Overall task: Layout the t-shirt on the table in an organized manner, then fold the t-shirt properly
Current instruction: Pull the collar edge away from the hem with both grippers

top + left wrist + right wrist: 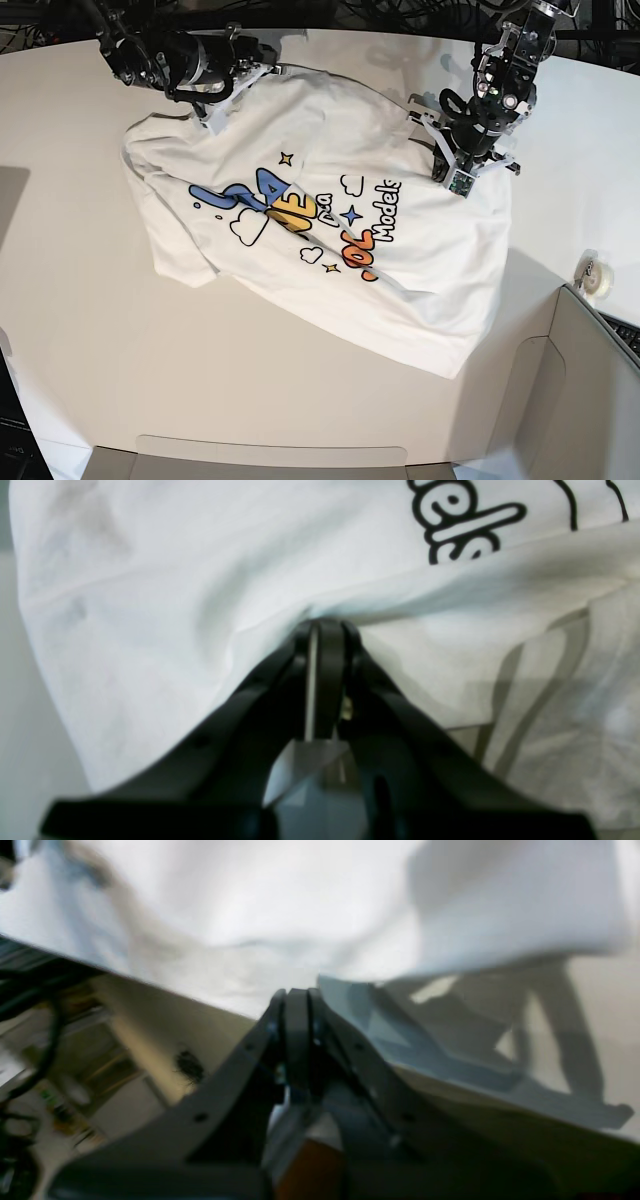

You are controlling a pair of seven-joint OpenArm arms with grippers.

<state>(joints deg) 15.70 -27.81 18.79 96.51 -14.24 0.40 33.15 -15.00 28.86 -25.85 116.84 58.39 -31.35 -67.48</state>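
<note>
The white t-shirt (330, 230) lies print-up and skewed on the white table (80, 300), with wrinkles and a folded lower corner. My left gripper (458, 180) is at the shirt's right edge, and in the left wrist view it (325, 626) is shut on a pinched fold of the shirt (150, 605), close to the black "Models" lettering. My right gripper (236, 90) is at the shirt's upper left edge. In the blurred right wrist view it (297, 992) is shut and empty, held high above the table.
A small tape roll (597, 275) sits by the table's right edge. A grey-white box panel (590, 380) stands at the near right corner. Dark cables (330, 12) run along the far edge. Bare tabletop lies left of and in front of the shirt.
</note>
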